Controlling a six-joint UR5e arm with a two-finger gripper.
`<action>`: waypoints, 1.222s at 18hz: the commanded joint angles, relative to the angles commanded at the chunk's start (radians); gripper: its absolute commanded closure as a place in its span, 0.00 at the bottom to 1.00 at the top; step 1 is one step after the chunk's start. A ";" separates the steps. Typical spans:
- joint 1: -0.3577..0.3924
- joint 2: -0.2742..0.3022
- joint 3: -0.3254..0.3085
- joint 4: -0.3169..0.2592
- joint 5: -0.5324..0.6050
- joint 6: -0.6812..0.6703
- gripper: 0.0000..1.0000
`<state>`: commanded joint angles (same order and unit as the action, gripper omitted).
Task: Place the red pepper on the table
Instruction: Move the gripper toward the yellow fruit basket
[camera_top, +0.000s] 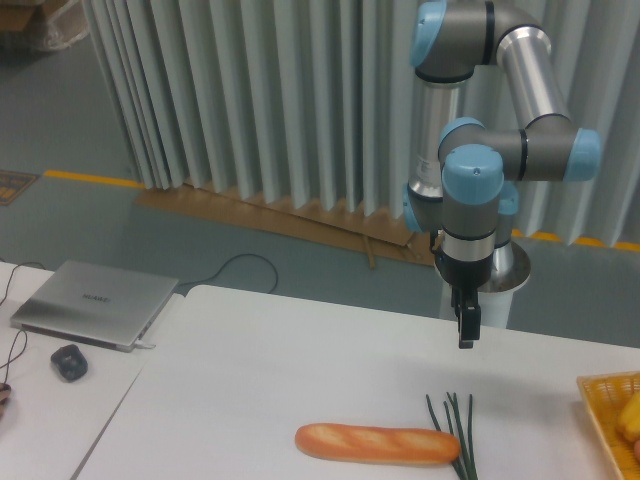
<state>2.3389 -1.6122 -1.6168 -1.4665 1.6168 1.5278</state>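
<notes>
The table (300, 350) is a smooth, matt white surface. The arm (530, 70) has brushed silvery metal tubes with glossy light-blue plastic joint caps, and its fingers (466, 325) look matt black. The baguette (378, 444) has a shiny, orange-brown crust. The basket (600, 400) at the right edge is woven, yellow-orange. The laptop (95, 300) has a matt grey metallic lid.

- The laptop (92, 301) has a small mark in the middle of its closed grey lid; it looks like a brand name, but it is too small and faint to read
- A yellow-and-dark floor marking (14, 186) at the left edge may be a sign; nothing on it can be made out
- No other writing, number or label can be read anywhere in the view
</notes>
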 joint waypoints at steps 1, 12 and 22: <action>0.000 0.000 0.000 -0.001 0.000 -0.006 0.00; 0.138 -0.021 0.008 0.026 0.008 0.023 0.00; 0.198 -0.022 0.005 0.083 0.008 0.101 0.00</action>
<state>2.5372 -1.6337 -1.6122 -1.3838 1.6245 1.6291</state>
